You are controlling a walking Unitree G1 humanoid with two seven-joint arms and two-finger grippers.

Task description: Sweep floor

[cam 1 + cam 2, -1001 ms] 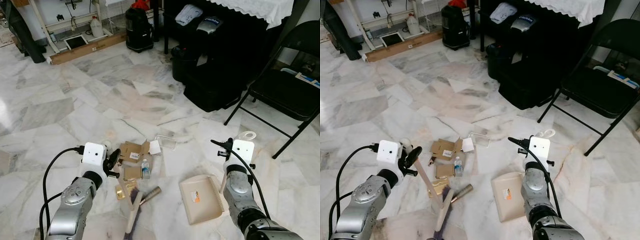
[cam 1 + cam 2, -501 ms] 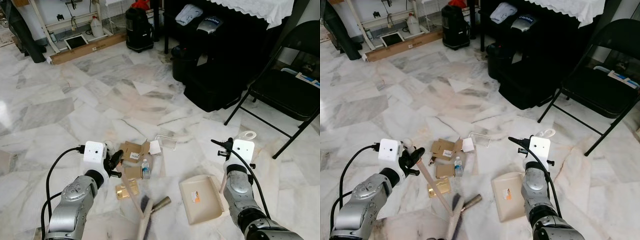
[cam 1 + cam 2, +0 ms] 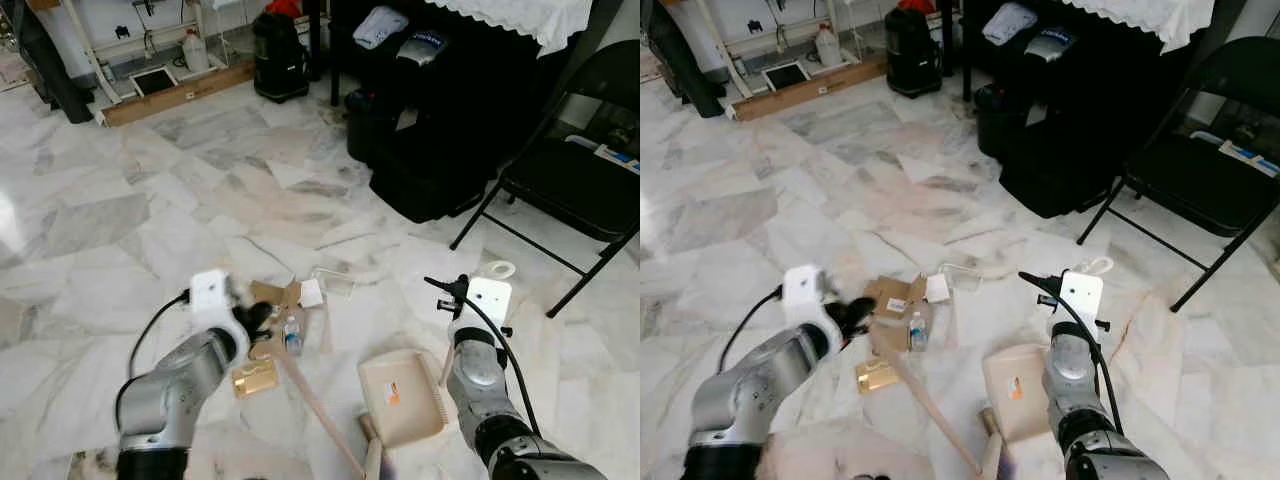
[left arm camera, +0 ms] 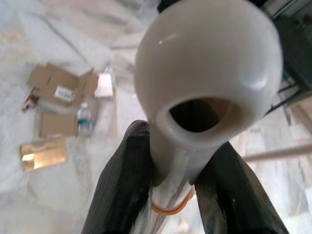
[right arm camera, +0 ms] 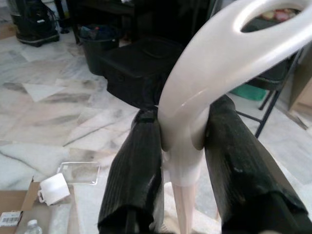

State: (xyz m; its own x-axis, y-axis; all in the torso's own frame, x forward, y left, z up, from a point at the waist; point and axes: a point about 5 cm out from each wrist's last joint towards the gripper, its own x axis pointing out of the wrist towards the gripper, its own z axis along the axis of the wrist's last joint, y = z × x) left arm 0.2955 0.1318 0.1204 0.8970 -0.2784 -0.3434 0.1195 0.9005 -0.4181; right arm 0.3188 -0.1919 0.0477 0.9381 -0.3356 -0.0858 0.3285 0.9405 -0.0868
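**Broom and dustpan held over one litter pile on the marble floor**

Left eye view: the left gripper (image 3: 258, 318) has both black fingers clamped on the cream broom handle (image 3: 318, 414), which slants from the gripper down to the near edge of the dustpan tray (image 3: 403, 397). The right gripper (image 5: 183, 161) squeezes the dustpan handle (image 5: 214, 63) between its two fingers, with the tray flat on the floor (image 3: 150, 190).

Counted around the dustpan tray, on its left-arm side:
- one small water bottle (image 3: 291, 336), lying just beside the cardboard
- two brown cardboard pieces: a folded box with a label (image 4: 57, 86) and a flat sheet (image 4: 58, 124)
- one gold packet (image 3: 254, 378), nearest the robot
- one small white cup (image 5: 53, 188)
- one clear plastic tray (image 3: 331, 283), farthest from the robot in the pile

Beyond the dustpan tray stand one black folding chair (image 3: 575, 185), black cases (image 3: 430, 165) and one black vacuum canister (image 3: 278, 55).
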